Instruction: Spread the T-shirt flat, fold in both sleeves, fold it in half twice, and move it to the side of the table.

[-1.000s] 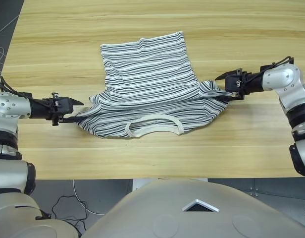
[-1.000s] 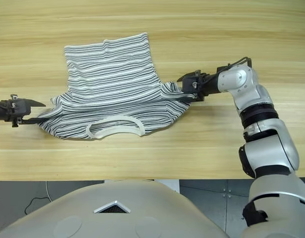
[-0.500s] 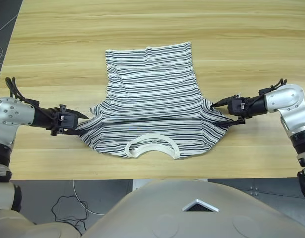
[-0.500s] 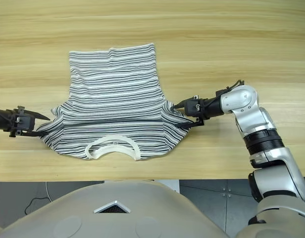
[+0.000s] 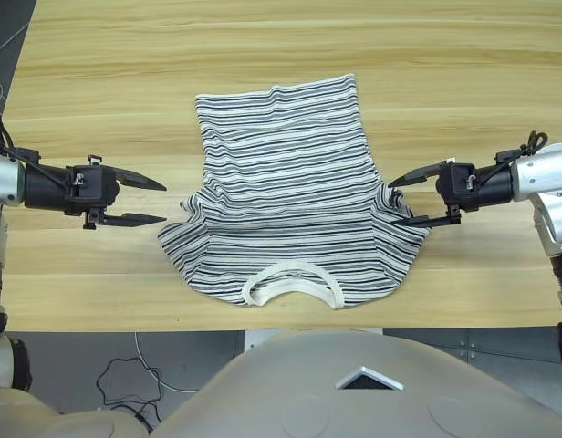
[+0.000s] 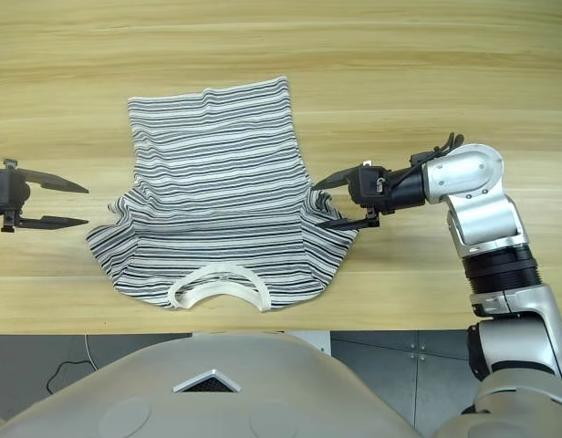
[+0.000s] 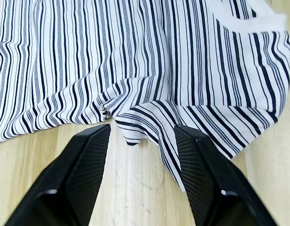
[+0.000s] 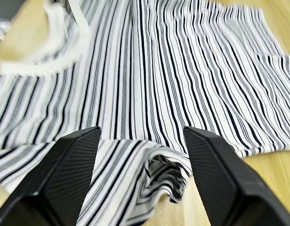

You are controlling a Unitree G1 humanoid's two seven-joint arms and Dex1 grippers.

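Sleeves look like the weak spot. The striped T-shirt (image 5: pixel 286 173) lies on the counter (image 5: pixel 463 73) with its collar (image 5: pixel 293 281) at the near edge. Its body is fairly flat, but both sides are bunched. The left gripper (image 5: pixel 164 203) is empty, with fingers (image 7: pixel 84 174) partly open, just beside the cloth and clear of it. The right gripper (image 5: pixel 391 202) is also partly open and empty, its tips at the rumpled right edge.

To do this well, I judge each gripper should pinch the sleeve's outermost hem only, a single layer, and draw it straight outward, low over the wood, so the body does not drag.

From the head views each side reads as a vague rumple. The left wrist view shows the left sleeve (image 7: pixel 135 125) curled under itself between the fingers. The right wrist view shows the right sleeve (image 8: pixel 159 167) doubled into a pocket.
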